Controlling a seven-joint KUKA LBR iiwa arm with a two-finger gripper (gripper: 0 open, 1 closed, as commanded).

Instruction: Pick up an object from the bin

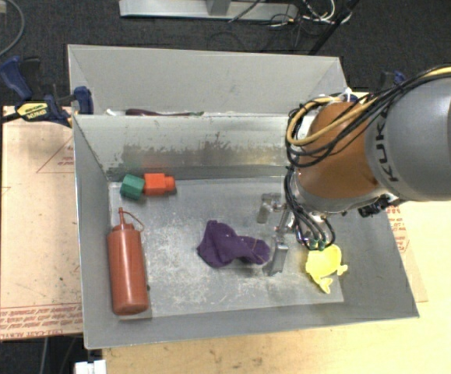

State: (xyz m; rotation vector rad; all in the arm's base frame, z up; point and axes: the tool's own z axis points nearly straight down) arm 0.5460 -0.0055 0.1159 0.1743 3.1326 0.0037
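Note:
My gripper (275, 236) hangs low over the bin floor, right of centre, open, with one finger near the back and the other (278, 259) at the front. A crumpled purple cloth (227, 245) lies just left of it, its right end touching the front finger. A small yellow toy (323, 267) lies to the right of the gripper near the bin's right wall. Nothing sits between the fingers.
A red-brown squeeze bottle (127, 265) lies along the left wall. A green block (132, 185) and an orange block (160, 183) sit together at the back left. The arm with its orange cover and cables reaches in over the right side.

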